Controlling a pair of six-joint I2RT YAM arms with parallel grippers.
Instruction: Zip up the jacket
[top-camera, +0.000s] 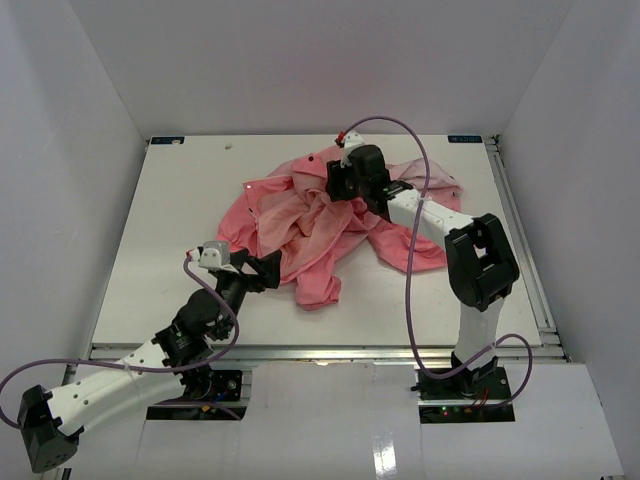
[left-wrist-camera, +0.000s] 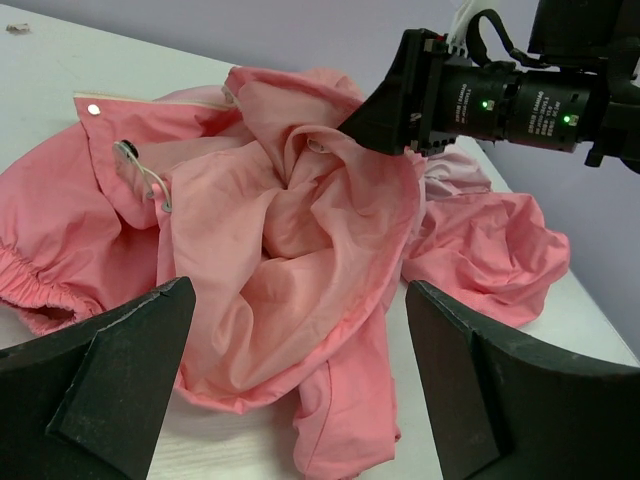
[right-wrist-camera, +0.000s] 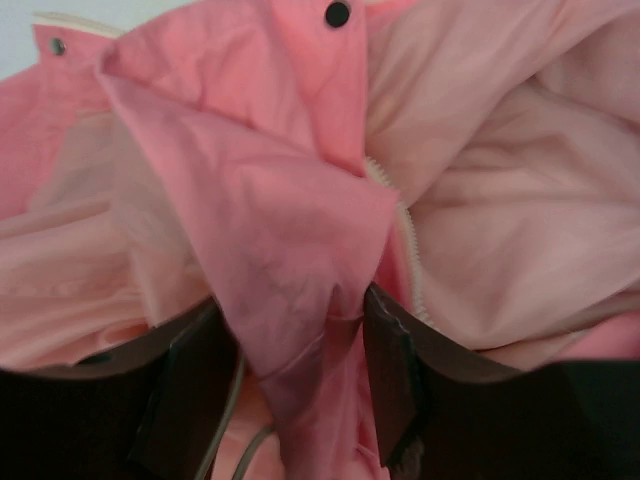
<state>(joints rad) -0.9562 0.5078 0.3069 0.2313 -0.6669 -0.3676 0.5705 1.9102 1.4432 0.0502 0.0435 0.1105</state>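
The salmon-pink jacket lies crumpled in a heap at the table's middle back. My right gripper is down on its upper middle, closing on a raised fold of the jacket; the fabric fills the gap between my fingers. A light zipper edge runs just right of that fold, with a dark snap stud above. My left gripper is open and empty, just left of the jacket's near hem. In the left wrist view the jacket lies ahead of the left gripper, with the right gripper behind.
The white table is walled on the left, back and right. A metal rail runs along its right edge. A purple cable loops over the right arm. A snap stud and a cord toggle sit on the jacket's left part.
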